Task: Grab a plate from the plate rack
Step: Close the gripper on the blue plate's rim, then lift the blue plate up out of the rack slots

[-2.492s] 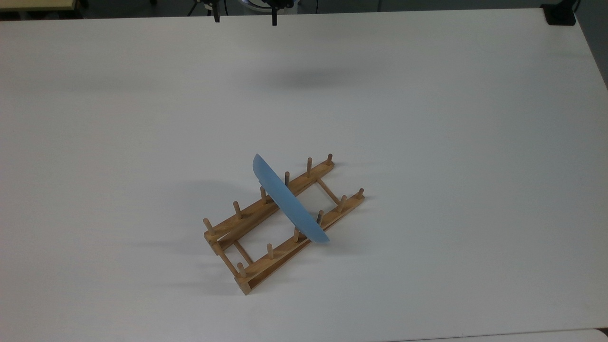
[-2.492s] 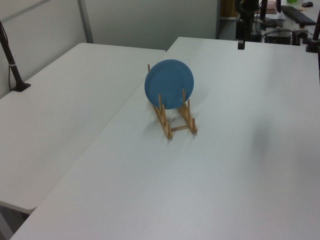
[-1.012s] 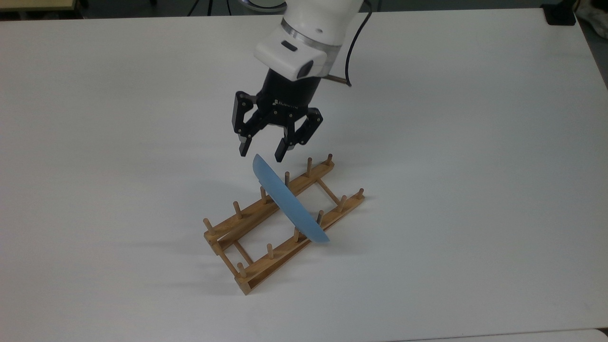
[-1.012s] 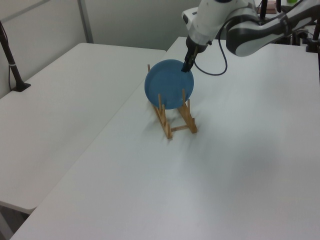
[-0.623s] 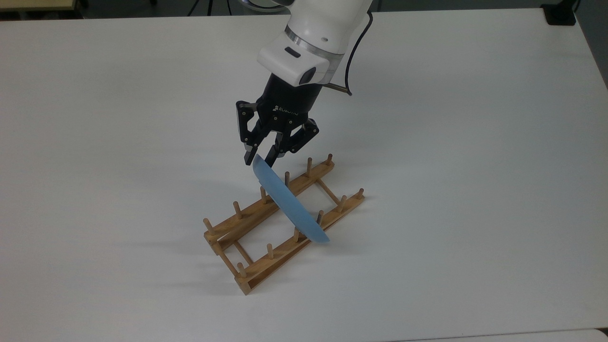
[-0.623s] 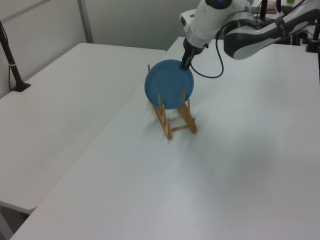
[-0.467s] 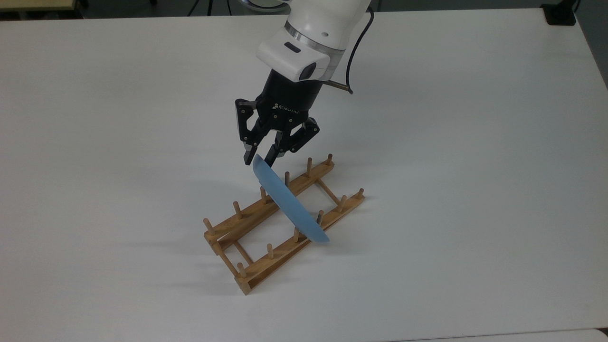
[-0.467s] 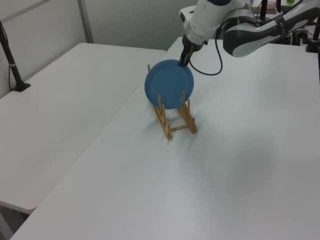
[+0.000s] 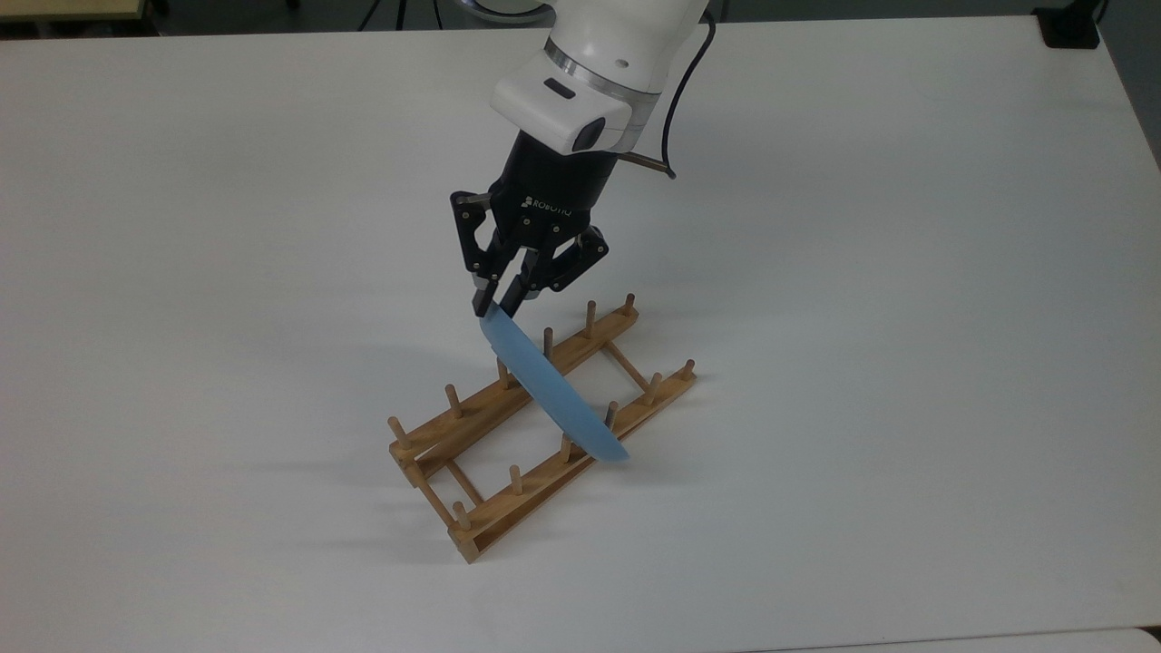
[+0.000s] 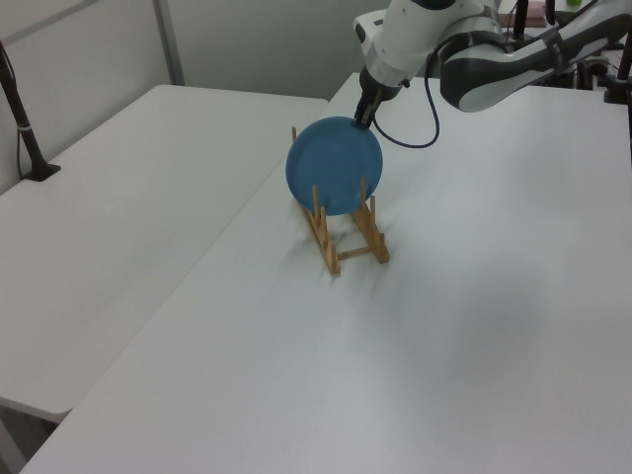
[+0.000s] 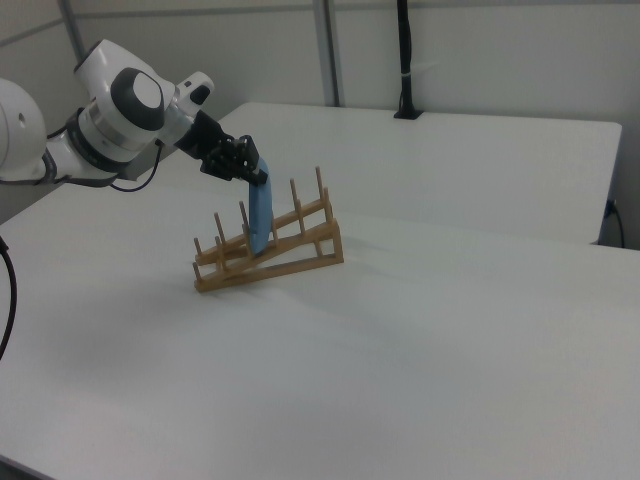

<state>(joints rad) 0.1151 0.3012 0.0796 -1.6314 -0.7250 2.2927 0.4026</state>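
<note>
The light-blue plate (image 9: 550, 395) stands on edge in the wooden plate rack (image 9: 667, 392), leaning between the pegs near the rack's middle. My gripper (image 9: 495, 307) comes down at a slant from the top view's upper side and is shut on the plate's upper rim. In the left view the plate (image 10: 334, 166) faces the camera, with the gripper (image 10: 363, 120) at its upper right edge and the rack (image 10: 332, 259) below. In the right view the plate (image 11: 260, 222) shows edge-on in the rack (image 11: 300, 256), with the gripper (image 11: 261, 178) on its top.
The rack sits near the middle of a wide white table (image 9: 907, 272). A second white table (image 10: 118, 197) adjoins it. A black pole (image 10: 24, 123) is clamped at that table's far edge. A black block (image 9: 1070, 27) sits at the top view's upper right corner.
The arm came in from the far side and dropped to the plate's top. Its fingers went from open astride the rim to shut on it. The plate's top edge shifted slightly.
</note>
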